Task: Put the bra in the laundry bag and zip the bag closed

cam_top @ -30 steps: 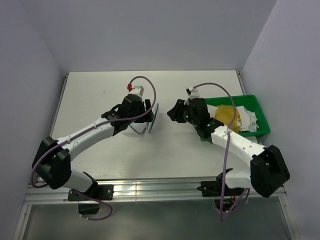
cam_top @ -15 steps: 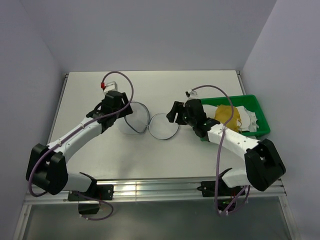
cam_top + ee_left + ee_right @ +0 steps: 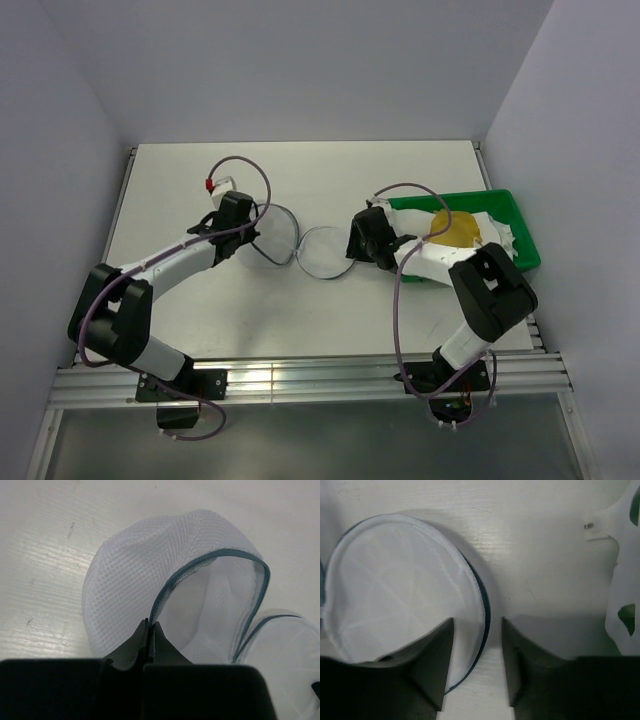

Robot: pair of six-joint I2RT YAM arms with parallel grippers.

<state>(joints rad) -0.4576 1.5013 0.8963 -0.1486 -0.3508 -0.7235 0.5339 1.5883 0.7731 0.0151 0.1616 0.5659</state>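
The laundry bag (image 3: 272,236) lies unzipped on the table, its white mesh body (image 3: 130,575) on the left and its round lid (image 3: 324,251) flat beside it. My left gripper (image 3: 151,624) is shut on the bag's blue-grey zipper rim at the near edge of its mouth. At the lid's right edge my right gripper (image 3: 477,621) stands open, with the lid's dark rim (image 3: 485,615) between the fingers and touching neither. The bra (image 3: 455,228), a yellow cup among white fabric, lies in the green tray (image 3: 520,245).
White fabric with a small metal piece (image 3: 620,555) hangs over the tray's left wall, just right of my right gripper. The grey side walls stand close on both sides. The metal rail with the arm bases (image 3: 300,380) runs along the near edge.
The lid has dropped flat to the right of the bag body. My left gripper has closed on the bag's rim. My right gripper has come down over the lid's right edge and its jaws have widened slightly.
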